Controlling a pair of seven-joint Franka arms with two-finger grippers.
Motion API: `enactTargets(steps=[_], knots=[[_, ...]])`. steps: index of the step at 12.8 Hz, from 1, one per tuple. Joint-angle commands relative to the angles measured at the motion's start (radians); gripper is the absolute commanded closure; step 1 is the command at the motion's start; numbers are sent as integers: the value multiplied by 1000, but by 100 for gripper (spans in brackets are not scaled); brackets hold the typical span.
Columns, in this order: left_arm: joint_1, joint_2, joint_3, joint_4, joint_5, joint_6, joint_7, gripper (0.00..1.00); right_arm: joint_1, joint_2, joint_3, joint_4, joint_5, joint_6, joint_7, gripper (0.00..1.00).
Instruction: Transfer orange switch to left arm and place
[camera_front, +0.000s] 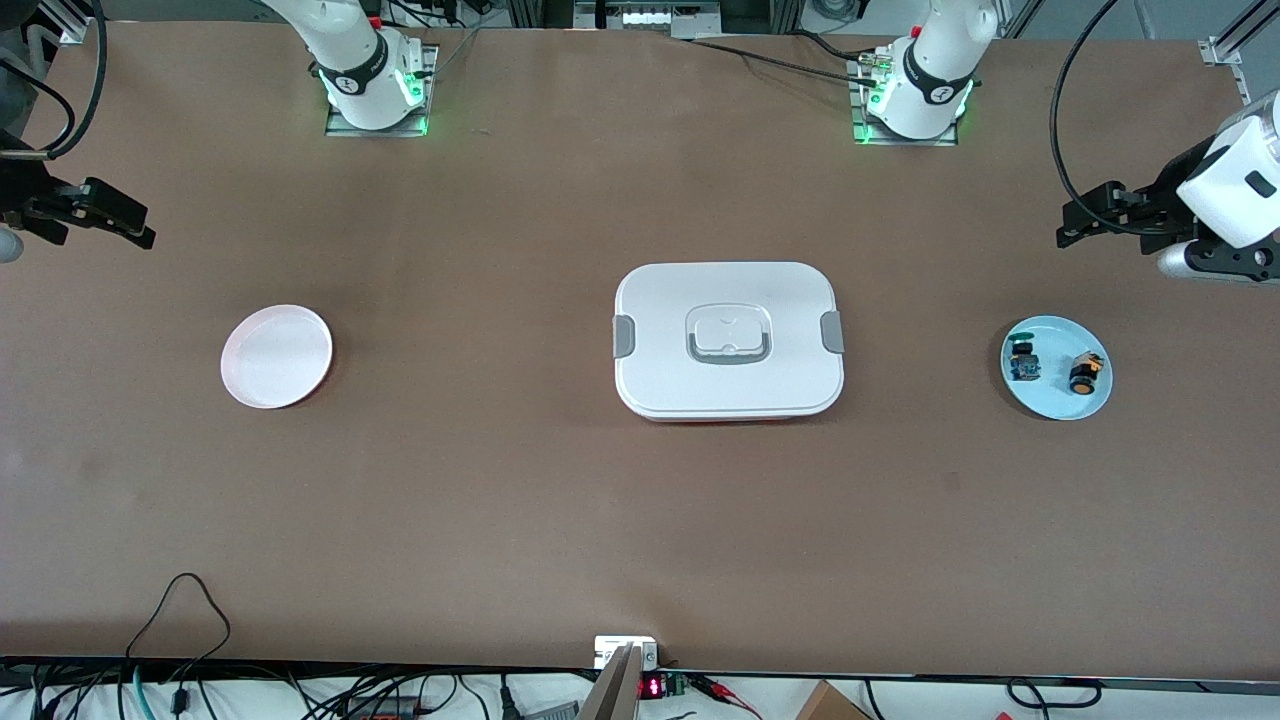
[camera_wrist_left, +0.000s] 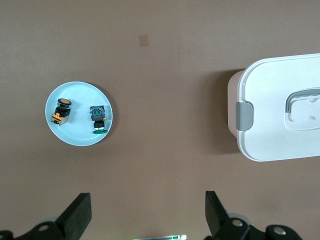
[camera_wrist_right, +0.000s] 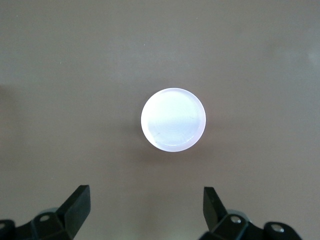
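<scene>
The orange switch, black with an orange face, lies on a light blue plate toward the left arm's end of the table. It also shows in the left wrist view. The white box with grey clips sits mid-table and shows in the left wrist view. My left gripper is open and empty, up over bare table close to the blue plate. My right gripper is open and empty, up over bare table at the right arm's end.
A blue-bodied component with a green cap shares the blue plate. An empty pale pink plate lies toward the right arm's end and shows in the right wrist view. Cables run along the table edge nearest the front camera.
</scene>
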Motion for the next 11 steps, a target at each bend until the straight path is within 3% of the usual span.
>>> enactTargets(steps=[1, 11], knots=[[-3, 8, 4, 31, -7, -15, -6, 0, 2, 9, 1, 25, 1, -21, -4, 0], [-1, 13, 4, 40, -8, -18, -4, 0, 1, 9, 1, 25, 1, -21, -10, 0]])
